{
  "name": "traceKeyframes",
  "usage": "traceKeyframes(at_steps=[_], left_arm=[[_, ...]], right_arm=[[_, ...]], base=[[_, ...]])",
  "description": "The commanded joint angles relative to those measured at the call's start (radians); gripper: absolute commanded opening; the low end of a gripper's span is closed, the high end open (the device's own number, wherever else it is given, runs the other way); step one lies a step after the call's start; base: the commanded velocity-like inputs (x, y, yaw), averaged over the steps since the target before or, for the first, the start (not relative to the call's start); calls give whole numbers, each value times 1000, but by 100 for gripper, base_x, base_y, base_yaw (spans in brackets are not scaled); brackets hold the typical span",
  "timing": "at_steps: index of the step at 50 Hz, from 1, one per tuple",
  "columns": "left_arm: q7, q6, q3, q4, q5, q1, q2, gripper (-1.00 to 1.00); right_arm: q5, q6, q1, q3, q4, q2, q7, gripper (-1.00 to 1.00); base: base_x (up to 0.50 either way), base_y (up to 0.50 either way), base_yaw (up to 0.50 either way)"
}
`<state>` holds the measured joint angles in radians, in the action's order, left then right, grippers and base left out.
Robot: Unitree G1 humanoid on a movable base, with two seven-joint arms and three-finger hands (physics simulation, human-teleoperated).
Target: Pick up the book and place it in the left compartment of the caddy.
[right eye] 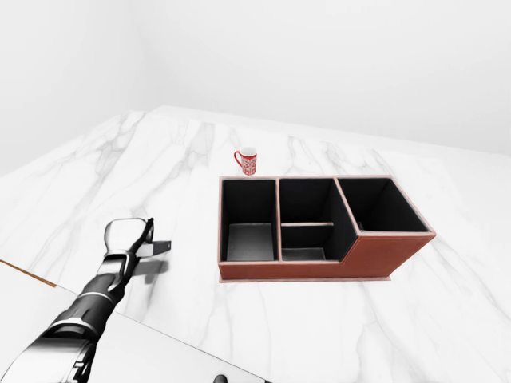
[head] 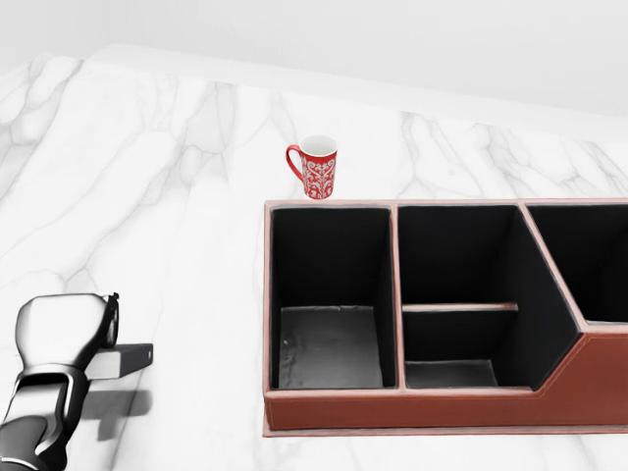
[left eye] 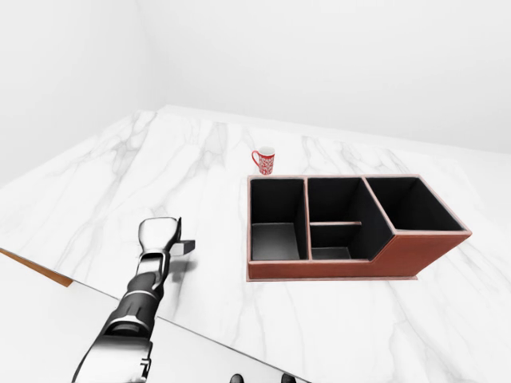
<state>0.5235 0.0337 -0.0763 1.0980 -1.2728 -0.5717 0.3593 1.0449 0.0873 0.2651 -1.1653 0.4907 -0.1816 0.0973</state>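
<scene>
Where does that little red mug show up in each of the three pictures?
Left-eye view: red mug at upper centre, just above the caddy's left end.
Head view: the mug at upper centre, above the left compartment.
Right-eye view: the mug left of centre.
Shared landmark: the caddy's top-left corner.

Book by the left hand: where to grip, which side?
Pinch the book across its thin faces at the view-left end, coming from the left, where the left robot hand is. It's a flat, level slab with its free end pointing at the caddy. Whether the fingers close on it is hidden.
</scene>
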Motion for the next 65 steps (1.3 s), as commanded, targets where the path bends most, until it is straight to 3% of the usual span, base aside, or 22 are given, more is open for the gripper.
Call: traceKeyframes(at_steps=[1, 8, 12, 15, 23, 31, 51, 65], left_arm=[[0, 24, -22, -501, -102, 242, -91, -100], [-3, 6, 17, -840, -201, 357, -142, -100], [-7, -5, 30, -847, -212, 360, -150, -100], [-98, -16, 15, -1061, -252, 409, -189, -100], [-201, -36, 2, -1241, -307, 426, -246, -100], [-279, -31, 1, -1323, -337, 413, -272, -100], [-485, -69, -58, -1482, -349, 346, -345, -100], [-503, -91, -149, -1547, -396, 398, -400, -100]], right_arm=[[2, 0, 2, -3, 0, 1, 3, 100], [5, 0, 1, -6, 1, 1, 3, 100], [5, 0, 2, -5, 0, 1, 3, 100], [9, 0, 2, -6, 8, -2, -6, 100], [7, 0, 0, -5, 1, -3, -4, 100], [7, 0, -1, -4, -1, -3, -6, 100], [-2, 0, -3, 5, -13, -2, 1, 100], [17, 0, 0, -5, -8, -7, -7, 100]], base=[[0, 0, 0], [0, 0, 0], [0, 0, 0], [0, 0, 0], [0, 0, 0], [0, 0, 0], [0, 0, 0], [0, 0, 0]])
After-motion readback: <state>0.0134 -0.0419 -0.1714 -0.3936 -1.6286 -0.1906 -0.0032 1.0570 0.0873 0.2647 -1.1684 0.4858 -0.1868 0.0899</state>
